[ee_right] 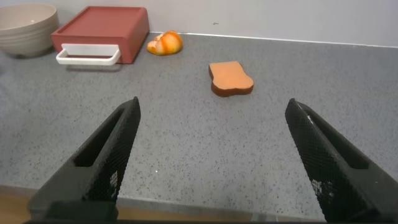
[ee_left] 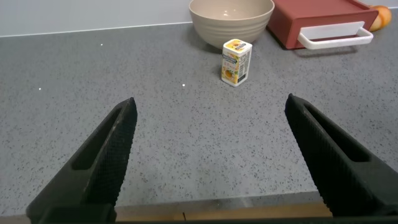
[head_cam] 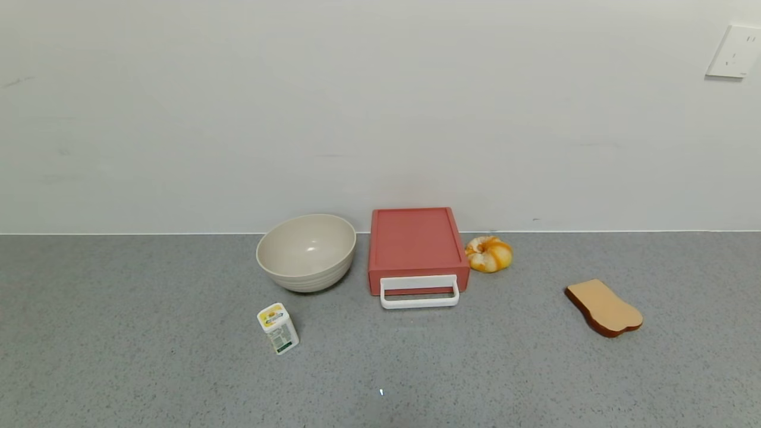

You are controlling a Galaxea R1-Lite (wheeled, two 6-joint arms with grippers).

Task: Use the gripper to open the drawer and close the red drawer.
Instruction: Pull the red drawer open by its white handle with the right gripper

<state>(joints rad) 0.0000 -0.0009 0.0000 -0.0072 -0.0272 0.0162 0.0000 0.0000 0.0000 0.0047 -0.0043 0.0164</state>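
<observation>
The salmon-red drawer (head_cam: 416, 244) stands against the back wall at the centre of the grey counter, shut, with its white loop handle (head_cam: 419, 292) lying in front. It also shows in the left wrist view (ee_left: 317, 22) and the right wrist view (ee_right: 102, 31). Neither arm shows in the head view. My left gripper (ee_left: 211, 107) is open and empty, high over the counter's near edge, far from the drawer. My right gripper (ee_right: 212, 107) is open and empty, also at the near edge, facing the toast.
A beige bowl (head_cam: 306, 251) sits left of the drawer. A small white box (head_cam: 277, 327) stands in front of the bowl. A small orange-and-white bun (head_cam: 488, 254) lies right of the drawer. A toast slice (head_cam: 603, 307) lies farther right. A wall socket (head_cam: 734, 52) is at top right.
</observation>
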